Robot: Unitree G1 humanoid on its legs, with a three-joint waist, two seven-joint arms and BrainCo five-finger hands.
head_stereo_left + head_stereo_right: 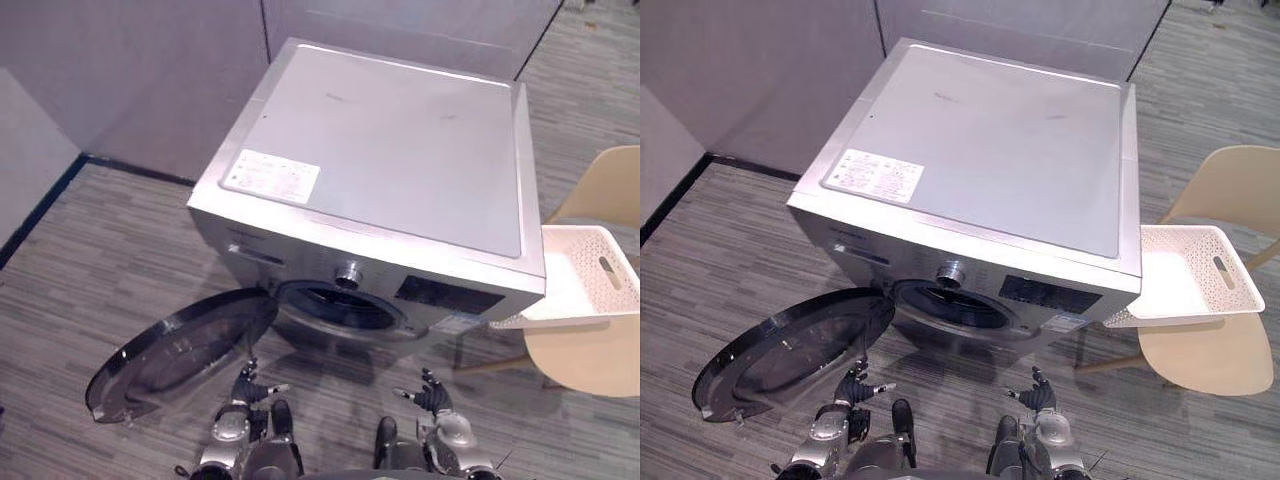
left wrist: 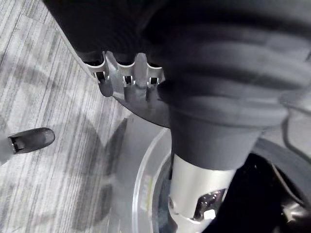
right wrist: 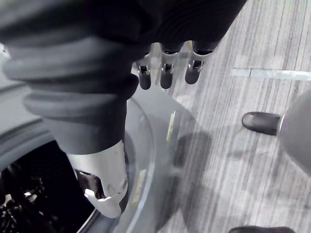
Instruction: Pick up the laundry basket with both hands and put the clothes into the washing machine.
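The white perforated laundry basket (image 1: 612, 272) rests on a beige chair (image 1: 585, 360) to the right of the silver washing machine (image 1: 380, 150). The basket's inside looks bare white. The machine's round door (image 1: 180, 350) hangs wide open to the left, showing the dark drum opening (image 1: 335, 305). My left hand (image 1: 245, 385) and right hand (image 1: 430, 392) hover low in front of the machine, both open and holding nothing. In the wrist views the left hand's fingers (image 2: 126, 80) and the right hand's fingers (image 3: 165, 73) are spread over the floor by the machine's front.
Grey partition walls (image 1: 150, 70) stand behind and left of the machine. Striped grey carpet (image 1: 90, 260) covers the floor around it. The open door takes up the floor at the front left; the chair blocks the right side.
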